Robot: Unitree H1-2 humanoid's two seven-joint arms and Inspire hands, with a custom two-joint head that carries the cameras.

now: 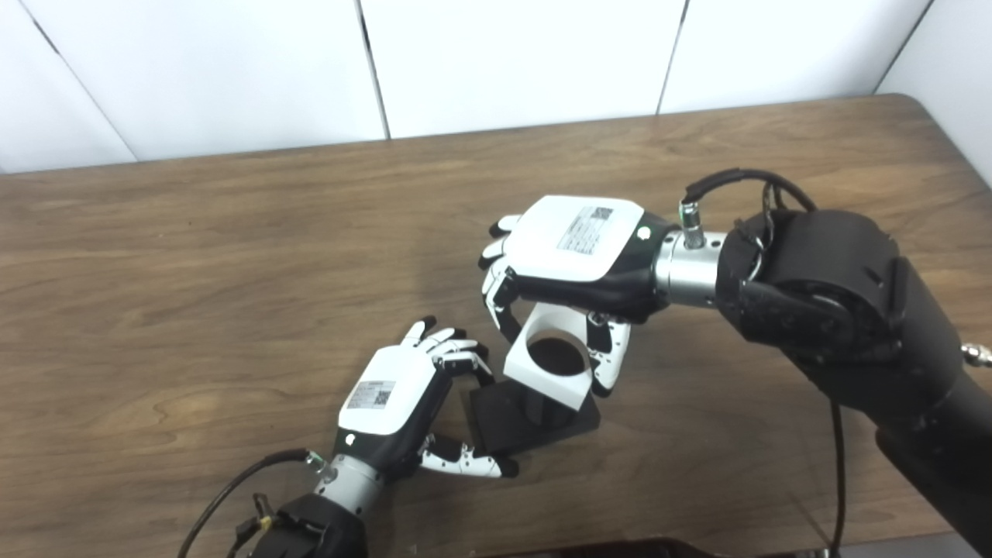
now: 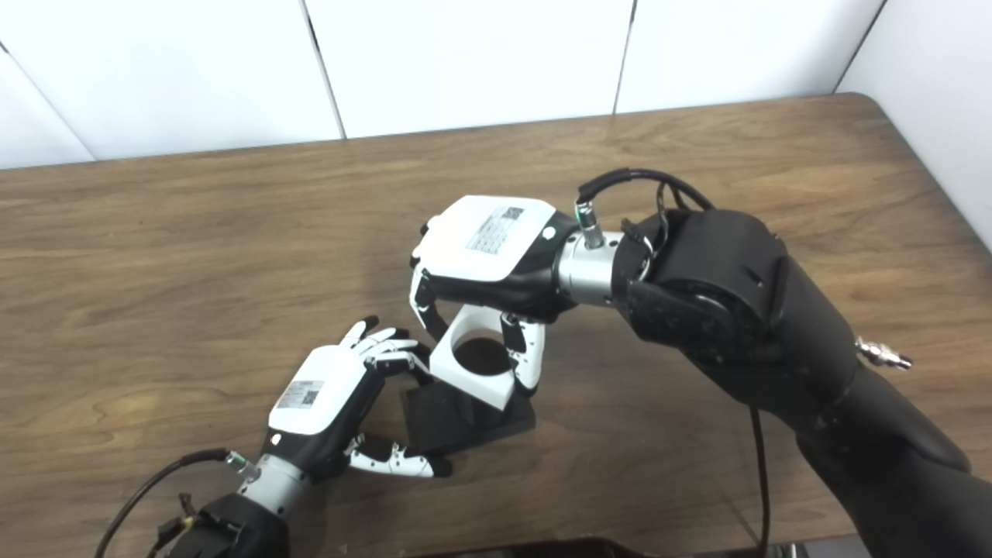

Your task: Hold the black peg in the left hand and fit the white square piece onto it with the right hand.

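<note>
The black peg [image 1: 533, 408] stands on a flat black square base [image 1: 500, 426] on the table, near the front middle. My left hand [image 1: 391, 391] is shut on the base's left edge, thumb along the front and fingers at the back corner. The white square piece [image 1: 542, 386], with a round hole through it, hangs tilted just above the peg. My right hand [image 1: 577, 252] is shut on it from above, fingers on its left side and thumb on its right. The piece hides the peg's top, so I cannot tell whether the peg has entered the hole.
The wooden table [image 1: 232, 256] runs wide to the left and back, with white wall panels [image 1: 511, 54] behind it. My bulky black right forearm [image 1: 837, 294] fills the right side. A black cable [image 1: 225, 496] trails from the left wrist near the front edge.
</note>
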